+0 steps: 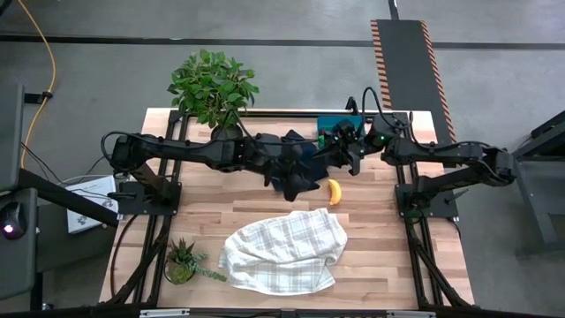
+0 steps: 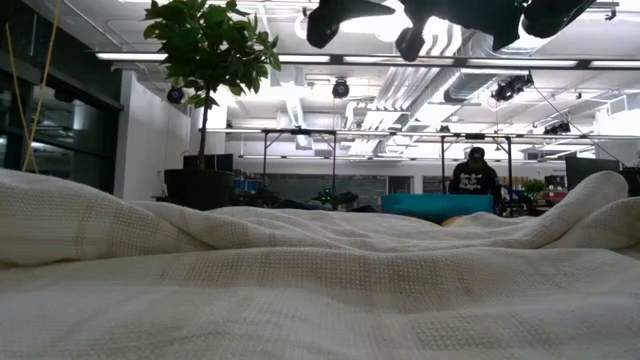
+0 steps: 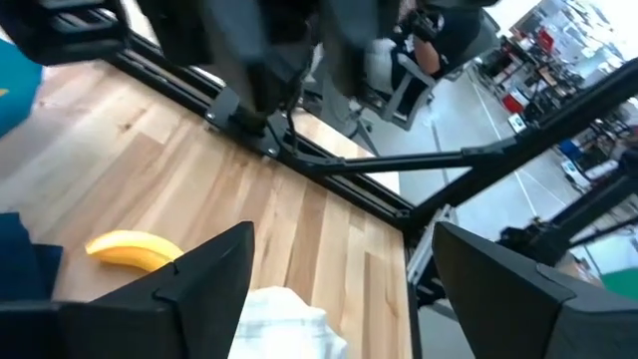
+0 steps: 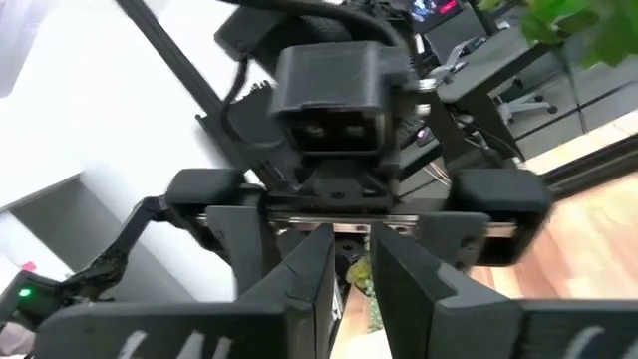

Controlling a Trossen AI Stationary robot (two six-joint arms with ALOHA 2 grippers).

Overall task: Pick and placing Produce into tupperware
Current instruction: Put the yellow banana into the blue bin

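The yellow banana (image 1: 335, 192) lies on the wood right of the dark navy cloth (image 1: 296, 181); the left wrist view shows the banana (image 3: 130, 249) ahead of my open left gripper (image 3: 344, 234). My left gripper (image 1: 311, 170) hovers over the navy cloth and touches nothing. The teal tupperware (image 1: 334, 119) sits at the far edge, partly hidden under my right gripper (image 1: 347, 148), and shows as a low teal box (image 2: 438, 205) in the low view. My right gripper (image 4: 354, 249) has its fingers close together, with nothing between them. Other produce is hidden. My right gripper holds nothing in the narrow gap between its two fingers (image 4: 304, 289).
A white checked cloth (image 1: 282, 252) lies crumpled at the near middle and fills the low view's foreground. A tall potted plant (image 1: 212, 88) stands far left and a small one (image 1: 184, 263) near left. The two grippers are close together. A person (image 2: 475, 175) is far behind the table.
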